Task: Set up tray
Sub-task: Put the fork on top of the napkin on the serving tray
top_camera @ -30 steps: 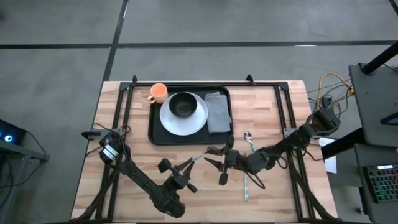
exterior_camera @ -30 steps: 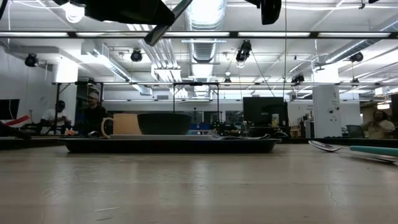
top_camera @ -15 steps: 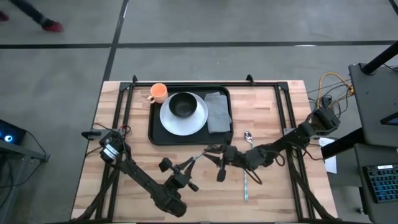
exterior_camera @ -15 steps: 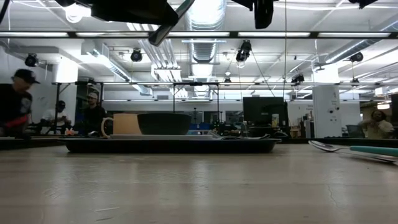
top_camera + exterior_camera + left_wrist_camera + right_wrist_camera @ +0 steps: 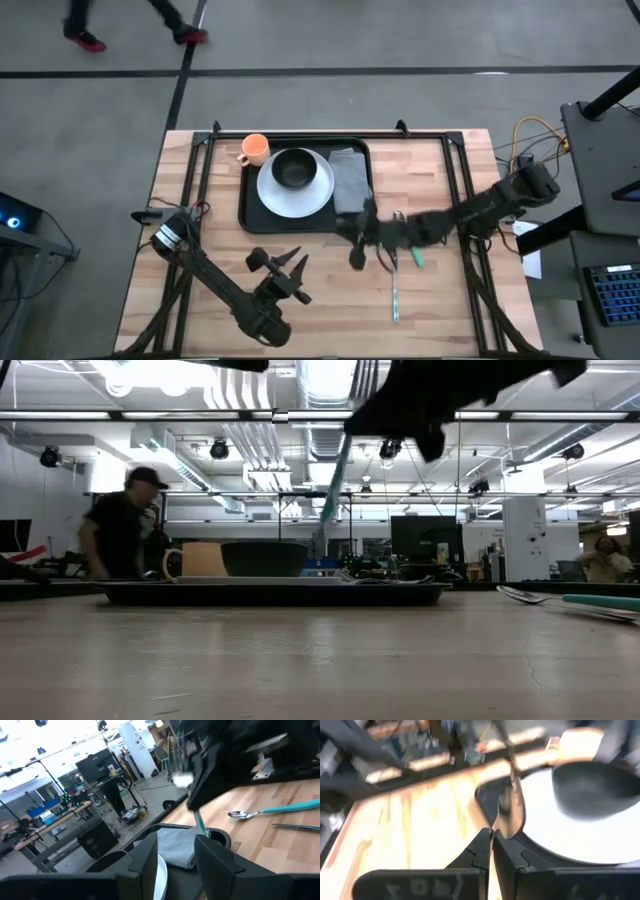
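From above, the black tray [image 5: 304, 215] is seen lying toward the far side of the desk [image 5: 200, 270], loaded with a white plate [image 5: 296, 190], a dark bowl [image 5: 294, 168] on the plate, an orange cup [image 5: 254, 150] in its far left corner and a grey napkin [image 5: 350, 180] along its right side. The right pincer [image 5: 362, 232] is held just beside the tray's near right corner, and a teal-handled utensil [image 5: 416, 255] is seen near its arm. The left pincer [image 5: 292, 268] is parked near the desk's near edge, its fingers spread and nothing between them. A spoon [image 5: 398, 217] and another thin utensil [image 5: 395, 298] are left on the bare wood to the right of the tray.

At desk height, a teal handle is seen hanging from the dark pincer mass above the tray.

In the left wrist view, the spoon and the second utensil are shown lying on the wood beyond the napkin.

In the right wrist view, the right pincer is pressed closed on a metal utensil tip [image 5: 511, 802] over the tray's edge beside the plate.

A slip is judged possible: the utensil is gripped thinly and could twist, strike the plate rim, or be dropped off the napkin.
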Tool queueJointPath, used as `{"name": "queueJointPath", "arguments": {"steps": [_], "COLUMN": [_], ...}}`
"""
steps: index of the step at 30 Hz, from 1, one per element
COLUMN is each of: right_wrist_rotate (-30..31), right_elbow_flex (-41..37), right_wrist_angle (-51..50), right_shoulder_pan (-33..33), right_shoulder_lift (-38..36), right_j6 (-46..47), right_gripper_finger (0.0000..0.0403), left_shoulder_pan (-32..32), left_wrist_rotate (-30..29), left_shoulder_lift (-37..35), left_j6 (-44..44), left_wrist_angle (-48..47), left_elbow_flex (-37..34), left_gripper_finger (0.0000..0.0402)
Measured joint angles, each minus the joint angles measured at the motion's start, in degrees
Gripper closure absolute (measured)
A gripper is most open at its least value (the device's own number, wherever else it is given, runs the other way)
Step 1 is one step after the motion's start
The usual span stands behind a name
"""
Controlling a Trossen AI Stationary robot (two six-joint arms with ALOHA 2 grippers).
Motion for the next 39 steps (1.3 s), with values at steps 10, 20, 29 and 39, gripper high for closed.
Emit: {"name": "queueJointPath", "arguments": {"steps": [10, 20, 29, 39], "right_wrist_rotate": [-59.10, -86.47, -81.01, -74.67], "right_elbow_flex": [-0.23, 9.78, 30.36, 35.61], "right_wrist_angle": [-6.67, -11.49, -45.01, -52.45], "right_shoulder_pan": [-42.25, -61.63, -61.18, -57.96], "right_shoulder_lift": [-3.15, 12.25, 27.01, 30.42], "right_j6": [8.88, 9.36, -4.69, -4.11], "right_gripper_finger": [0.0395, 0.0395, 0.0395, 0.0395], "left_shoulder_pan": [-2.27, -3.16, -2.85, -2.83], "left_wrist_rotate": [5.83, 6.27, 8.01, 8.50], "left_shoulder_lift": [-3.67, -3.76, -3.76, -3.76], "left_j6": [7.50, 9.10, 12.38, 12.38], "left_wrist_angle": [-0.32, -0.27, -0.27, -0.27], "left_elbow_flex": [-0.33, -0.32, -0.30, -0.28], "left_gripper_finger": [0.0278, 0.0277, 0.0277, 0.0277]}}
